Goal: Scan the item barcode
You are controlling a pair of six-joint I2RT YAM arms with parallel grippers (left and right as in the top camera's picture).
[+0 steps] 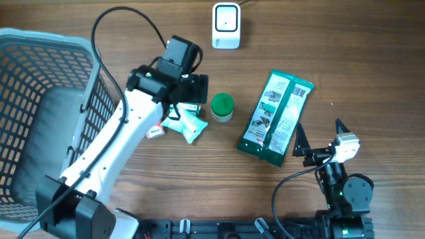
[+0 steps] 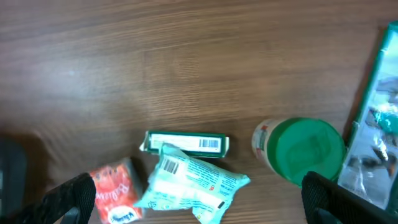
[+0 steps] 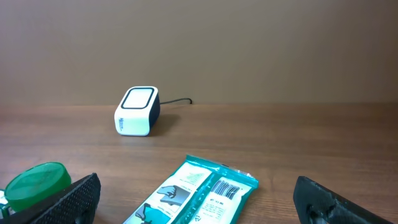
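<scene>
Several items lie on the wooden table. My left gripper point(image 1: 188, 99) hangs open above a small group: a green box point(image 2: 185, 142) with a barcode, a crumpled white-and-teal packet point(image 2: 193, 183) showing a barcode, and a red packet point(image 2: 115, 193). Nothing is between its fingers point(image 2: 71, 198). A green-lidded jar point(image 1: 222, 106) stands just right of the group. A large green wipes pack point(image 1: 275, 118) lies barcode side up in front of my right gripper point(image 1: 319, 133), which is open and empty. The white scanner point(image 1: 226, 25) stands at the far edge, also seen as the scanner point(image 3: 138, 110) in the right wrist view.
A grey mesh basket point(image 1: 86, 99) fills the left side of the table, close to my left arm. The scanner's cable runs off the far edge. Bare wood lies between the scanner and the items.
</scene>
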